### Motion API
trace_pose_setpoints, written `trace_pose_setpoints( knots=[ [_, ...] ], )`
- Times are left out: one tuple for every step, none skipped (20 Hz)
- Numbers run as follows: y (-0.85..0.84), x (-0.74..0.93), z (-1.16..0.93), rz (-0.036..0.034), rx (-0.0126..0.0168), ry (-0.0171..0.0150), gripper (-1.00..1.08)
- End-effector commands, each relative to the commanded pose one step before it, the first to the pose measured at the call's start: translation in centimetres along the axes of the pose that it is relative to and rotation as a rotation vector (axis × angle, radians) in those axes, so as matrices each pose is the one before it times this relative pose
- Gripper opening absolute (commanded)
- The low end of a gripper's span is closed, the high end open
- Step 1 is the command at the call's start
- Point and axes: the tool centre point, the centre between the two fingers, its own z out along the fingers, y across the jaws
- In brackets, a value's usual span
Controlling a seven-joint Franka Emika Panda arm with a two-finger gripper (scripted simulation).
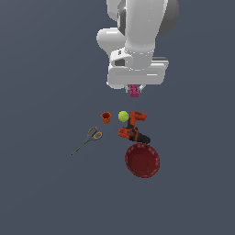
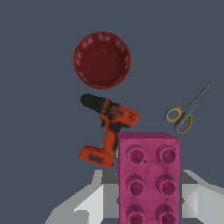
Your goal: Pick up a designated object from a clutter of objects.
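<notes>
The magenta-pink studded block (image 2: 148, 179) sits between my gripper's fingers (image 2: 98, 199), filling the near part of the wrist view. In the exterior view the block (image 1: 133, 90) hangs just under the white hand, and my gripper (image 1: 133, 88) is shut on it, raised above the other objects. The fingertips themselves are mostly hidden by the hand in the exterior view.
On the grey floor lie orange-handled scissors (image 1: 88, 139), a small orange cup (image 1: 106, 117), a yellow-green tennis ball (image 1: 123, 116), a red-black power drill (image 1: 133, 128) and a dark red bowl (image 1: 142, 160). The drill (image 2: 108, 127), bowl (image 2: 101, 59) and scissors (image 2: 187, 113) also show in the wrist view.
</notes>
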Motion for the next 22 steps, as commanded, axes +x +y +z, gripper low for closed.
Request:
trace_pose_setpoints(
  knots=[
    [-1.737, -1.152, -1.772, 0.00066, -0.00069, -0.00038, -1.00],
    [-0.630, -0.391, -0.654, -0.00011, 0.00068, -0.00006, -1.00],
    [-0.618, -0.374, -0.622, 0.00000, 0.00000, 0.00000, -1.00],
    [-0.594, -0.354, -0.596, 0.00000, 0.00000, 0.00000, -1.00],
    [-0.560, -0.330, -0.575, -0.00016, 0.00067, -0.00007, -1.00],
    [-0.556, -0.308, -0.548, 0.00000, 0.00000, 0.00000, -1.00],
    [-0.508, -0.281, -0.523, -0.00004, 0.00069, -0.00003, -1.00],
    [-0.494, -0.256, -0.479, 0.00000, 0.00000, 0.00000, -1.00],
    [-0.418, -0.231, -0.445, -0.00004, 0.00097, -0.00005, -1.00],
    [-0.405, -0.207, -0.391, 0.00000, 0.00000, 0.00000, -1.00],
    [-0.335, -0.181, -0.351, -0.00005, 0.00069, -0.00004, -1.00],
    [-0.311, -0.156, -0.298, 0.00000, 0.00000, 0.00000, -1.00],
    [-0.240, -0.128, -0.258, -0.00004, 0.00069, -0.00004, -1.00],
    [-0.217, -0.101, -0.204, 0.00000, 0.00000, 0.00000, -1.00],
    [-0.170, -0.072, -0.157, 0.00000, 0.00000, 0.00000, -1.00],
    [-0.093, -0.041, -0.119, 0.00010, 0.00068, 0.00000, -1.00],
    [-0.076, -0.012, -0.062, 0.00000, 0.00000, 0.00000, -1.00],
    [-0.028, 0.018, -0.015, 0.00000, 0.00000, 0.00000, -1.00],
    [0.019, 0.047, 0.033, 0.00000, 0.00000, 0.00000, -1.00],
    [0.062, 0.072, 0.075, 0.00000, 0.00000, 0.00000, -1.00],
    [0.090, 0.052, 0.049, 0.00060, 0.00028, 0.00020, -1.00],
    [0.021, 0.018, 0.023, 0.00000, 0.00000, 0.00000, -1.00]
  ],
)
